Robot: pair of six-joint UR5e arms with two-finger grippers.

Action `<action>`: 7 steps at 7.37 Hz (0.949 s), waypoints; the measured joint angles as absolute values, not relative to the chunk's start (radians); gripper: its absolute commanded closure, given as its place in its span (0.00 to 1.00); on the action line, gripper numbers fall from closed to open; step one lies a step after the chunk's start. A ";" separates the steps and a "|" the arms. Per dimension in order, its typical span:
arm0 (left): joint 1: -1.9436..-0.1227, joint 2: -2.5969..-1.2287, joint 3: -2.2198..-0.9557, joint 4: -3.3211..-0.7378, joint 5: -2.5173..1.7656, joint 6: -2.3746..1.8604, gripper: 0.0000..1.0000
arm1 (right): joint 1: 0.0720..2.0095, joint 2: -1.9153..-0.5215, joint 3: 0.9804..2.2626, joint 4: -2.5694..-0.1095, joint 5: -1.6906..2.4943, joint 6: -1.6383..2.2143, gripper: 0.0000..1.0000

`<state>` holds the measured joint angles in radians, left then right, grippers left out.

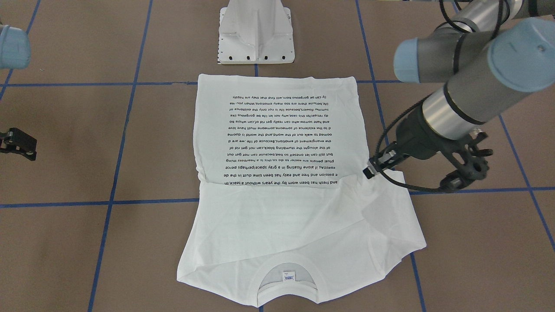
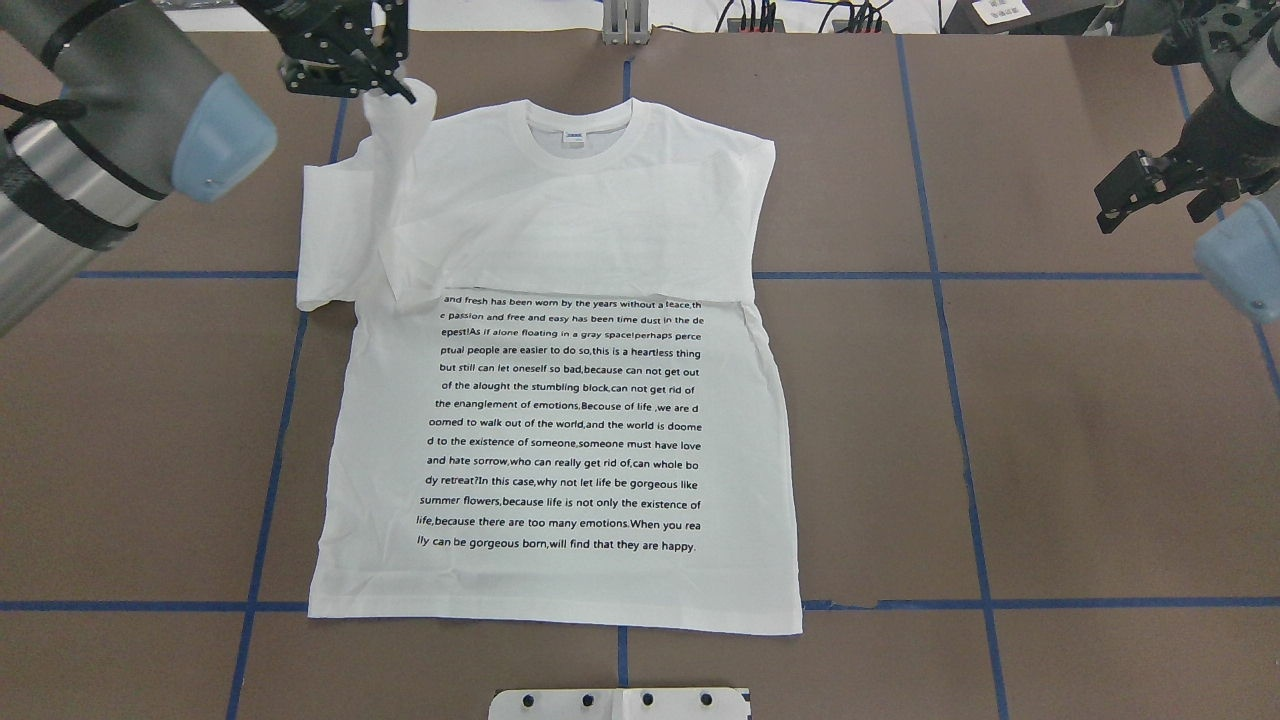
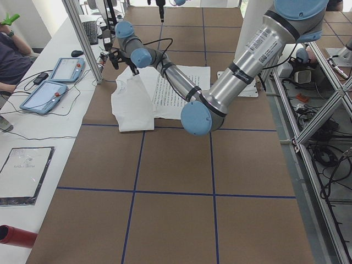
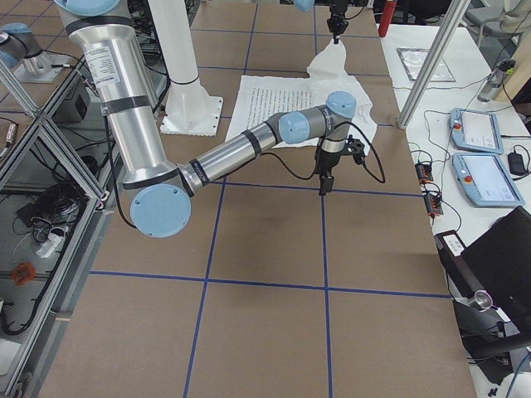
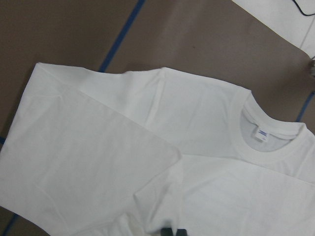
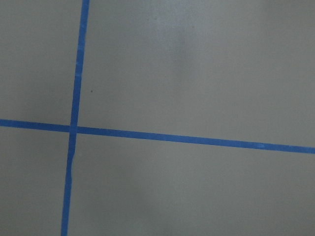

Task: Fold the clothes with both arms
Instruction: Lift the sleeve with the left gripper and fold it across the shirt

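The white T-shirt (image 2: 560, 450) lies flat on the table with the text block up and the collar (image 2: 578, 130) at the far side. White fabric is folded across its chest. My left gripper (image 2: 388, 85) is shut on a sleeve end and holds it raised above the shirt's far left corner; it also shows in the front view (image 1: 368, 171). The left wrist view looks down on the shirt (image 5: 123, 147) and its neck tag (image 5: 261, 133). My right gripper (image 2: 1150, 205) hangs over bare table far to the right of the shirt, looks open and holds nothing.
The white pedestal base (image 1: 256, 34) stands at the near edge behind the shirt's hem. The brown table (image 2: 1050, 450) is marked with blue tape lines (image 6: 172, 137). Tablets and cables lie on the side bench (image 4: 481, 157) beyond the far edge.
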<state>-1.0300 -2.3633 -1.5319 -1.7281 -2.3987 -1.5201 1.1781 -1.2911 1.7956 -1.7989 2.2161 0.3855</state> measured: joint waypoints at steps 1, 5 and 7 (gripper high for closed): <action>-0.991 -2.446 -1.485 -1.767 -2.402 -1.620 1.00 | 1.178 -1.294 1.794 -1.799 2.216 0.385 0.00; -0.879 -2.568 -1.363 -1.909 -2.382 -1.808 1.00 | 1.176 -1.307 1.786 -1.795 2.215 0.385 0.00; -0.805 -2.572 -1.310 -1.981 -2.307 -1.834 1.00 | 1.176 -1.308 1.785 -1.795 2.215 0.385 0.00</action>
